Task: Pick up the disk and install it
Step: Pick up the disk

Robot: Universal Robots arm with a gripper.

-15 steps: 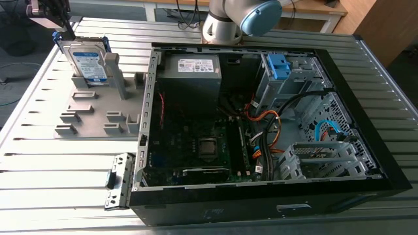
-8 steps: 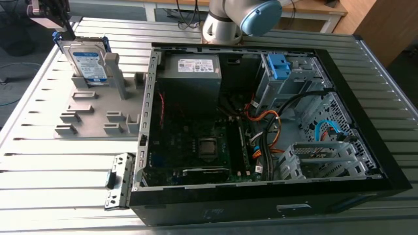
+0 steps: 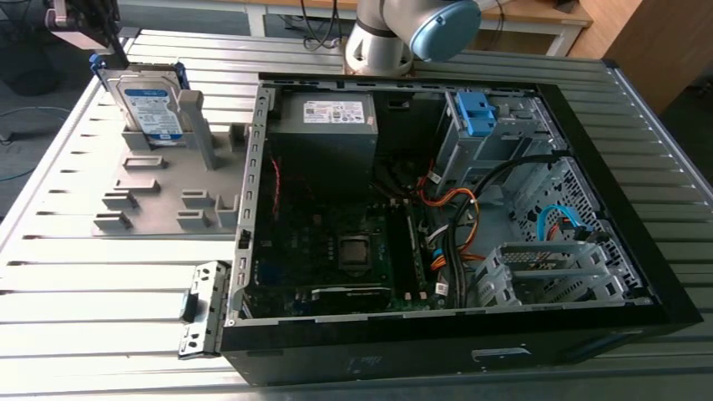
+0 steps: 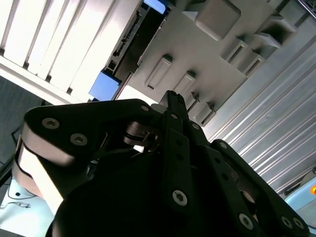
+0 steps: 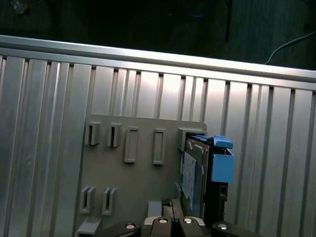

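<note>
the black linkage-armed tool (image 3: pixel 108 50) hangs over the far corner of the ribbed aluminium surface (image 3: pixel 67 292), on the exterior view's left, and its fingers are together, holding nothing

just below the tool stands the flat silver-metal disk (image 3: pixel 150 102) with a white-and-blue label and blue plastic rails on its edges; it sits upright on its edge in a slot of the grey moulded holder plate (image 3: pixel 167 192), label facing the exterior view's camera, and whether the tool touches its top edge cannot be made out

in the first wrist view the tool (image 5: pixel 168 203) looks down on the holder plate (image 5: pixel 143 173), with the disk (image 5: pixel 190 173) just beside its tip, seen edge-on, and the surface (image 5: pixel 49 98) running beyond it

in the second wrist view the tool (image 4: pixel 172 98) points at the holder plate (image 4: pixel 217 44); the disk (image 4: pixel 136 39) lies beyond its tip, a dark edge between two blue rail ends, with the surface (image 4: pixel 59 44) past that

well away from the tool, toward the exterior view's right, lies the open black computer case (image 3: pixel 446 351), with a grey box bearing a white sticker (image 3: pixel 326 125) and a small blue plastic bracket (image 3: pixel 473 113) inside it
</note>
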